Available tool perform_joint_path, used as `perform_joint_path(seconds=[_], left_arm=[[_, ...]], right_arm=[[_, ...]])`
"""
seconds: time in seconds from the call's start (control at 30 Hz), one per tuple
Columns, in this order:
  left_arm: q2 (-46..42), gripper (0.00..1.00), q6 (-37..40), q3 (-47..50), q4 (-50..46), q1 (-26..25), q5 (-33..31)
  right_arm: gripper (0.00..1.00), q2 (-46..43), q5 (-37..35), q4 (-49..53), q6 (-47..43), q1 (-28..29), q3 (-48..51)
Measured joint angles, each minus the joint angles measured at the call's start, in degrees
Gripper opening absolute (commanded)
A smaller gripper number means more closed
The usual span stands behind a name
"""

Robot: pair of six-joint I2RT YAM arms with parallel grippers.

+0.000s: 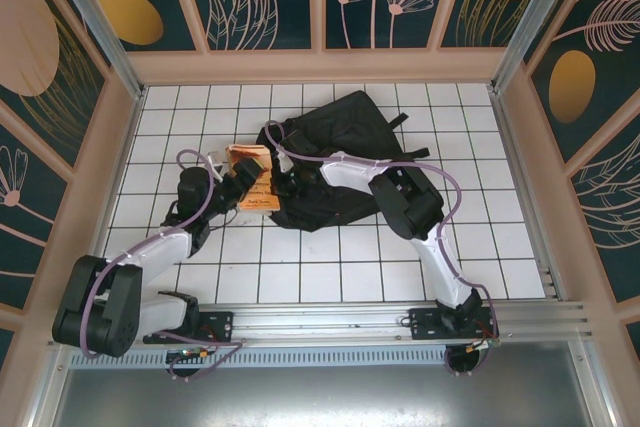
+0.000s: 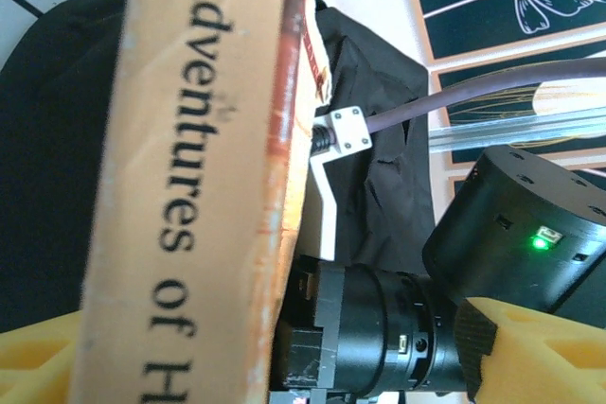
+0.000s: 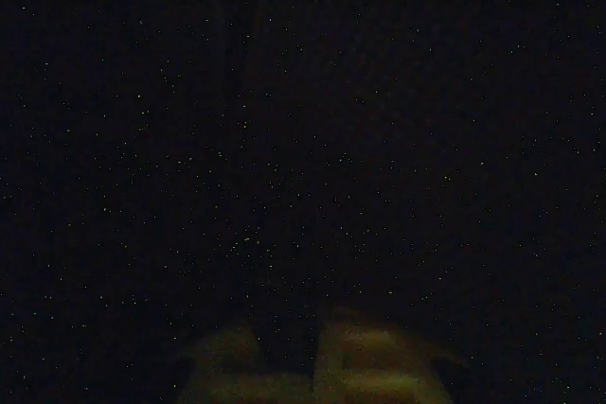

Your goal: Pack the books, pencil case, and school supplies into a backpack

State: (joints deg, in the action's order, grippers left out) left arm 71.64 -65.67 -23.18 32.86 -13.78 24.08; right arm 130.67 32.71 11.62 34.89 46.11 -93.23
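— Beside the backpack (image 1: 352,132), why do we hold the book (image 2: 189,186) flat?
— To slide it in slim, we judge. Our left gripper (image 1: 236,187) spreads wide around it, slack on one side; our right gripper (image 3: 312,352), pinched together inside the backpack, probably lifts fabric.

Book (image 2: 189,186) title partly off-frame

White arm shells (image 1: 160,247), black rounded joints (image 1: 100,302), purple cables (image 2: 492,87) through a white screwed bracket (image 2: 346,130), yellow fingers (image 2: 530,347) on the left gripper (image 2: 275,361), a green light (image 2: 541,242) beside them.
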Motion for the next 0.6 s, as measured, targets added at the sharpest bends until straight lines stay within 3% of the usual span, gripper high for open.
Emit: perform_joint_path(seconds=[0.17,0.4,0.6], left_arm=[[-1.0,0.66,1.0,0.0,-2.6,0.0,-0.5],[-9.6,0.46,4.0,0.0,-11.9,-0.1,-2.4],[-10.5,0.0,5.0,0.0,-15.4,-0.2,-2.6]], right_arm=[[0.0,-0.5,0.4,-1.1,0.0,-0.2,1.2],[0.0,-1.3,1.0,-1.4,0.1,-0.4,2.4],[0.0,-1.3,1.5,-1.3,0.2,-0.6,2.4]])
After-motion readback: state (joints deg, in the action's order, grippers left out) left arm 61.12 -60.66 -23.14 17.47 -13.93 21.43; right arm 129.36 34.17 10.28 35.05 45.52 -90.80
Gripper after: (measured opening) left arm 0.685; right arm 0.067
